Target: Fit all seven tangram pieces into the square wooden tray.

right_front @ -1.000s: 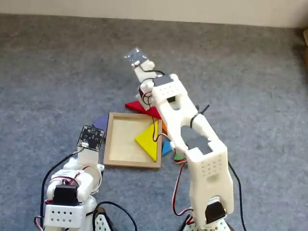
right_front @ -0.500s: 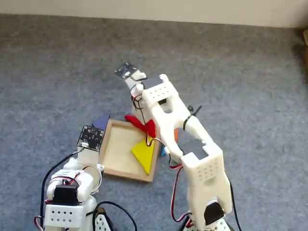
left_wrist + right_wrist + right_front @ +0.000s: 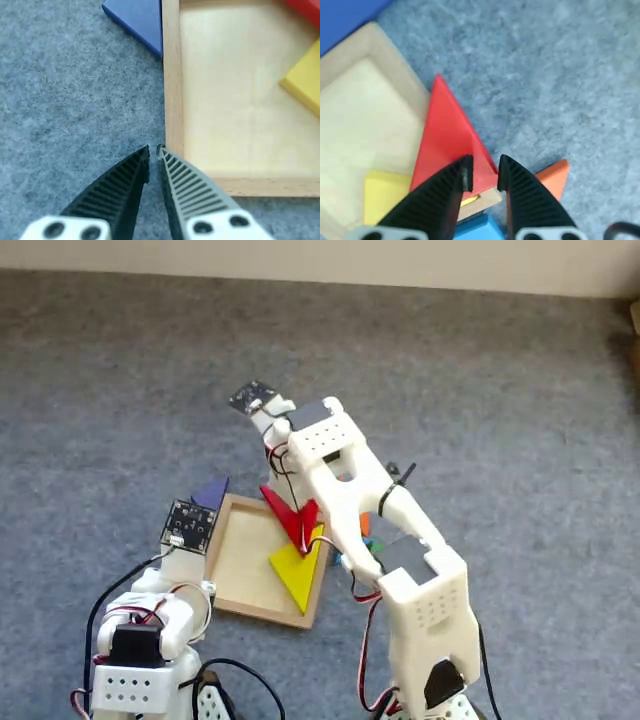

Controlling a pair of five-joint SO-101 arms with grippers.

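Observation:
The square wooden tray (image 3: 218, 555) lies skewed on the grey carpet with a yellow triangle (image 3: 298, 568) inside it. A red triangle (image 3: 447, 140) rests tilted across the tray's far rim (image 3: 395, 65). My right gripper (image 3: 482, 170) is shut on its corner. My left gripper (image 3: 153, 148) is shut and empty, low over the carpet just outside the tray's rim (image 3: 171, 90) near a corner. A dark blue piece (image 3: 137, 17) lies on the carpet against the tray's outer edge. An orange piece (image 3: 552, 175) and a light blue one (image 3: 475, 230) sit outside, beside the red triangle.
The right arm (image 3: 390, 540) stretches over the pieces to the right of the tray and hides most of them. The left arm (image 3: 150, 640) stands at the front left. Open grey carpet (image 3: 480, 390) lies beyond the tray on the far side.
The right gripper has swung left and toward the tray, bringing the red triangle over the rim. The tray has turned and slid slightly. The left arm has kept still.

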